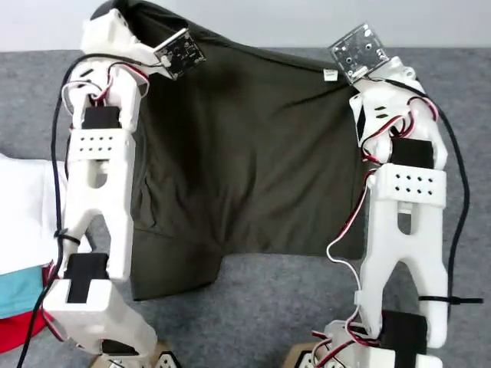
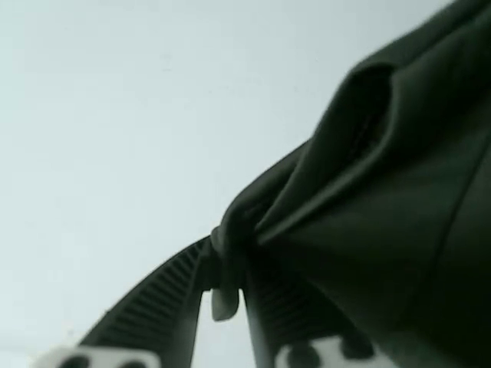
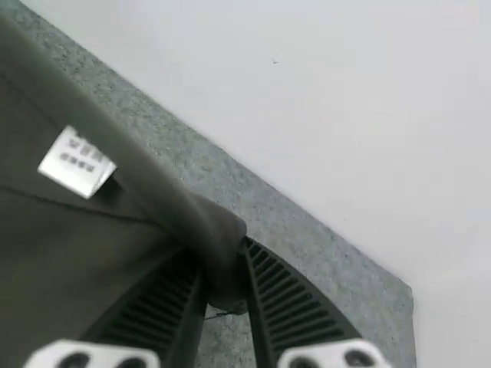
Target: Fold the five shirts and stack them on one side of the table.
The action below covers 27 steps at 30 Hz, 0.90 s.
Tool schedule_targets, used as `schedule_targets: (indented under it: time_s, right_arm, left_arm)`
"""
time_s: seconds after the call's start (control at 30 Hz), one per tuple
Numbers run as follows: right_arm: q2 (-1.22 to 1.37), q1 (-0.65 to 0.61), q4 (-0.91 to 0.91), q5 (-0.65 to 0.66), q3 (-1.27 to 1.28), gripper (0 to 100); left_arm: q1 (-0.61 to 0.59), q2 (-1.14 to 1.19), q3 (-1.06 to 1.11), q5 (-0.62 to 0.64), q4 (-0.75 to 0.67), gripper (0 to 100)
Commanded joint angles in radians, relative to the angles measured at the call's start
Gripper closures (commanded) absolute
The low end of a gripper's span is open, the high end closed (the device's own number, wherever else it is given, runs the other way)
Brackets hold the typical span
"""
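A dark olive shirt hangs stretched between both arms over the grey table, its lower part trailing toward the near side. My left gripper is shut on a bunched corner of the shirt at the far left, lifted above the table's back edge. My right gripper is shut on the shirt's hem at the far right, close to a white label. That label also shows from above, beside the right arm's wrist.
A pile of folded shirts, white on top with teal and red beneath, lies at the table's left edge. The table's far edge meets a pale wall. Bare grey cloth lies between the arm bases.
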Motion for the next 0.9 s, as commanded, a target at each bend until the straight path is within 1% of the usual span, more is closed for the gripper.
schedule_targets:
  time_s: [0.0,0.07,0.17,0.27,0.33,0.43,0.53,0.63,0.8,0.87]
  right_arm:
    - [-0.008,0.024,-0.008,0.008,-0.058,98.9]
    - [-0.008,0.024,0.01,0.009,-0.046,98.9]
    - [-0.008,0.024,0.093,0.009,-0.028,98.9]
    - [-0.01,0.024,0.199,0.009,-0.015,98.9]
    - [-0.01,0.024,0.254,0.009,-0.002,98.9]
    - [-0.012,0.024,0.302,0.009,0.02,98.9]
    - [-0.013,0.021,0.334,0.009,0.028,98.9]
    - [-0.01,0.013,0.344,0.008,0.028,98.9]
    - [-0.021,-0.001,0.36,0.008,0.025,98.9]
    - [-0.021,-0.001,0.401,0.008,0.02,98.9]
  left_arm:
    - [0.002,-0.002,-0.051,0.006,-0.026,100]
    - [-0.006,-0.002,-0.051,0.006,0.023,100]
    - [-0.023,-0.011,-0.056,0.005,0.176,100]
    - [-0.043,-0.057,-0.05,0.005,0.368,100]
    - [-0.048,-0.091,-0.05,0.005,0.534,100]
    - [-0.051,-0.133,-0.05,0.005,0.755,100]
    - [-0.051,-0.167,-0.05,0.006,0.918,100]
    - [-0.052,-0.189,-0.051,0.006,0.993,100]
    - [-0.068,-0.21,-0.056,0.008,1.013,100]
    - [-0.068,-0.229,-0.056,0.005,1.083,100]
